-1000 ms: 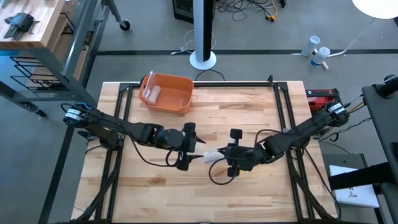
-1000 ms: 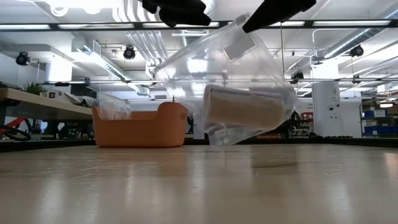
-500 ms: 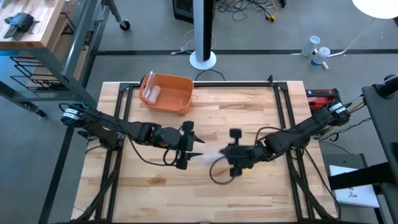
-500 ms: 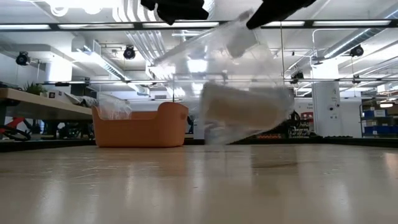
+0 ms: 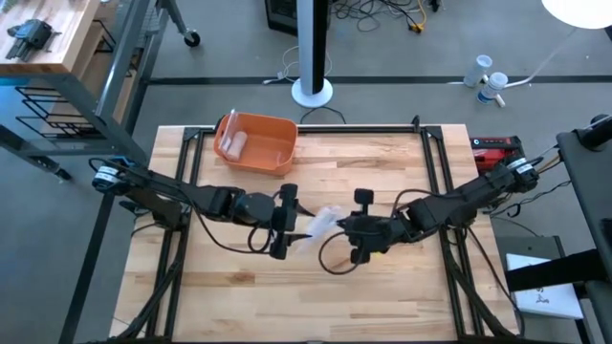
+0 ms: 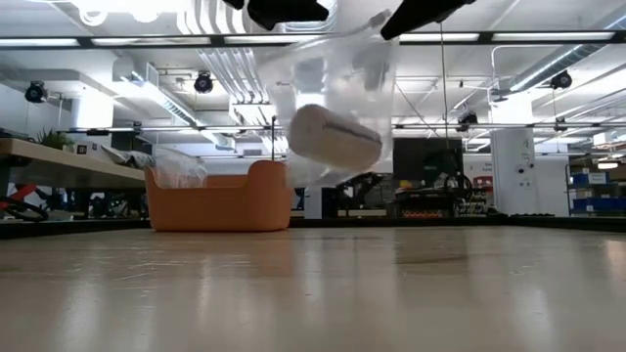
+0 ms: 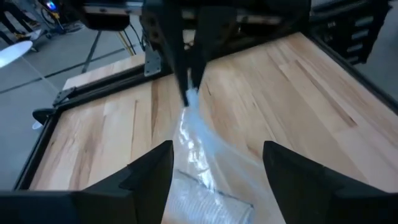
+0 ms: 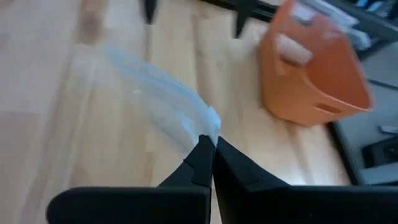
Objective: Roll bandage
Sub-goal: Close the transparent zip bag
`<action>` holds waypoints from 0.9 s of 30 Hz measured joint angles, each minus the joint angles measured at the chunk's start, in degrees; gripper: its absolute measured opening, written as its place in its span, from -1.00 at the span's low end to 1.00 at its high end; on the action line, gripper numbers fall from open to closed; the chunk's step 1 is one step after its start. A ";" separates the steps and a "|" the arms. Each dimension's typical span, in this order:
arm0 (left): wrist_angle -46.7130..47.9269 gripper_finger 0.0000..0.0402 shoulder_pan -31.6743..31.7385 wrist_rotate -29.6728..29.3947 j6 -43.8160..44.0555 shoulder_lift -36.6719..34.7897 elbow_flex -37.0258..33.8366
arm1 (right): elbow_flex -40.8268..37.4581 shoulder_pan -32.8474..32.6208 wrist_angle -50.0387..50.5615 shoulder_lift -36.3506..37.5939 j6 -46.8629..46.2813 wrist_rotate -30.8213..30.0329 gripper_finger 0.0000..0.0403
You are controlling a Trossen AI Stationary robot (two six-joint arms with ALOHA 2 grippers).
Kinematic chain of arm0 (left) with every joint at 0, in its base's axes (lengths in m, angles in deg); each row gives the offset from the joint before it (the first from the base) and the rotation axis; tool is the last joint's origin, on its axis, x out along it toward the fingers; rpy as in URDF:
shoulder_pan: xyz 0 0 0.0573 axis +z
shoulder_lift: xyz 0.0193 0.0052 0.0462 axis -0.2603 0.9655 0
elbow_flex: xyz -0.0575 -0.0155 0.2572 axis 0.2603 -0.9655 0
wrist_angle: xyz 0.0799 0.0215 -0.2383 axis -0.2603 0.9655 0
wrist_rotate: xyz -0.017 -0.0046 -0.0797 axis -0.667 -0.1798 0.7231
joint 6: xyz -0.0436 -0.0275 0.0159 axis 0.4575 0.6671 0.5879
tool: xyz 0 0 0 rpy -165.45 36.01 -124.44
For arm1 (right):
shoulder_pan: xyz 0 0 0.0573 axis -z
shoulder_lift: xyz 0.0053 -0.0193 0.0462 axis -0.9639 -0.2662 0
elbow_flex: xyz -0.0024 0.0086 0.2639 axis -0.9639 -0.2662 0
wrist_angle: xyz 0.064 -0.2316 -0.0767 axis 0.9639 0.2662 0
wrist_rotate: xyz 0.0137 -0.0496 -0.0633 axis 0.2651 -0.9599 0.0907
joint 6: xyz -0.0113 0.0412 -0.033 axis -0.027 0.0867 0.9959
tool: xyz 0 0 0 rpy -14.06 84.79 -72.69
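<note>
A clear plastic bag (image 5: 320,225) hangs above the middle of the table, with a white bandage roll (image 6: 335,137) tilted inside it. My right gripper (image 5: 346,225) is shut on the bag. My left gripper (image 5: 283,223) stands open just left of the bag. In the left wrist view the bag (image 7: 199,143) and the roll (image 7: 199,202) lie between its wide-spread fingers, and the bag runs up to my right gripper's tips (image 7: 188,87). My right gripper pinches an edge of the bag (image 8: 210,121) between its two fingertips, coming roughly level from the table's right. The bag hangs clear of the table, with the roll low inside it. My left gripper: I cannot tell whether its open fingers touch the bag.
An orange bin (image 5: 256,143) stands at the far left of the table, with a pale packet (image 5: 234,143) inside. Bare wood lies in front of both arms. Black frame rails run along the table's left and right sides.
My right gripper has shifted slightly toward the far edge and the left, with the bag. The bag, spread wide with the roll lying level a second ago, now hangs narrower. The roll sits higher and tilted. The middle frame is blurred by this swing.
</note>
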 joint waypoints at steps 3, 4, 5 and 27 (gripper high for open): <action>-1.60 0.16 0.00 -0.06 0.04 0.00 0.11 | 0.11 0.02 -0.04 0.05 0.14 -1.46 -1.00; -1.92 0.15 0.00 -0.07 0.04 0.00 0.11 | 0.11 0.00 0.02 0.05 0.17 -1.44 -1.00; -2.05 0.15 0.00 -0.09 0.02 0.00 0.11 | 0.11 0.04 0.04 0.03 0.15 -1.42 -1.00; -25.79 0.22 1.08 0.02 1.19 0.33 -10.13 | 0.11 0.22 -0.77 0.01 1.05 -2.49 -1.00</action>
